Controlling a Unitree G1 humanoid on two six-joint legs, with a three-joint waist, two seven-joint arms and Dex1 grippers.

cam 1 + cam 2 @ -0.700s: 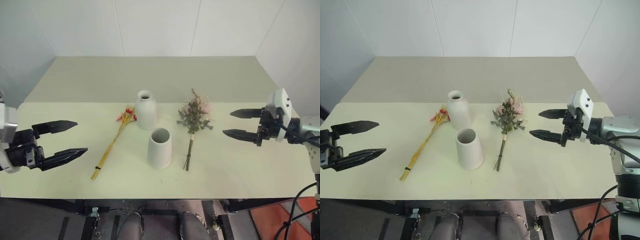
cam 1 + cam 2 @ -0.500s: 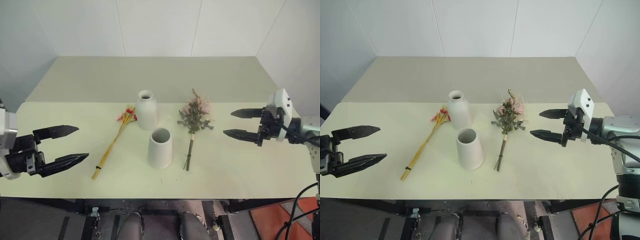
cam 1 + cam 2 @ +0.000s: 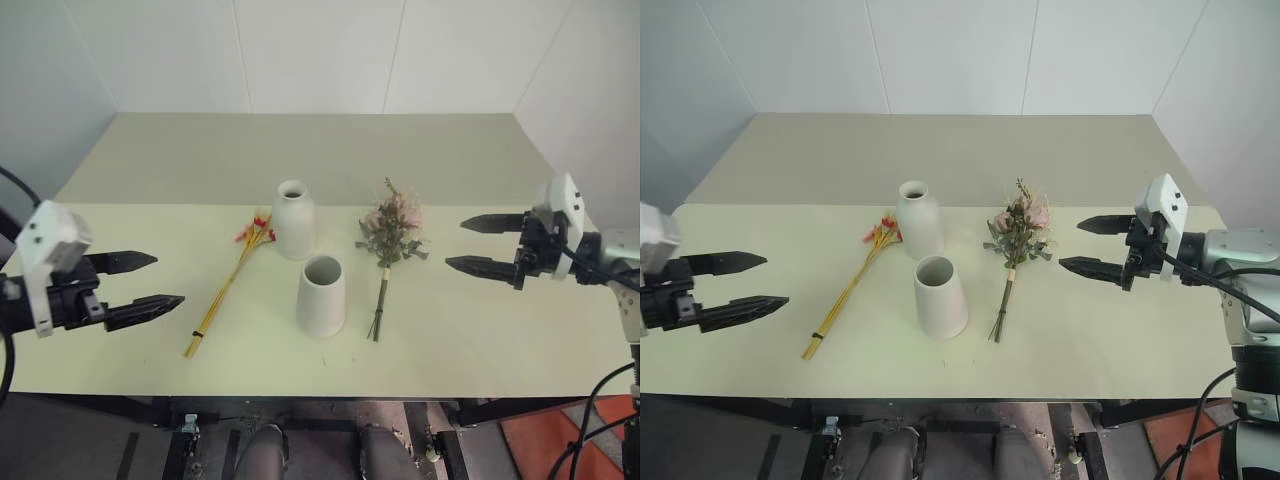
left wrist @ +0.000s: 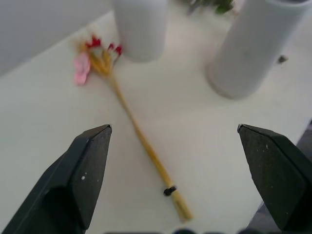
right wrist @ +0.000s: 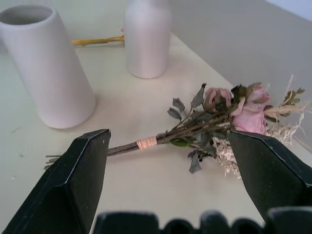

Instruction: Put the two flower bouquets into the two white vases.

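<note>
Pre-grasp: left gripper (image 3: 143, 280) and right gripper (image 3: 478, 243) both wide open, empty, hovering off the tabletop (image 3: 480, 340) side edges; next, close on straw bunch (image 3: 226, 284) and rose bouquet (image 3: 388, 247) stems.

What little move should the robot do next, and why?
Probably lower the open right gripper onto the stems of the pink rose bouquet. That bouquet lies flat on the pale table right in front of it, unheld, and the wide-mouthed white vase beside it stands empty.
</note>
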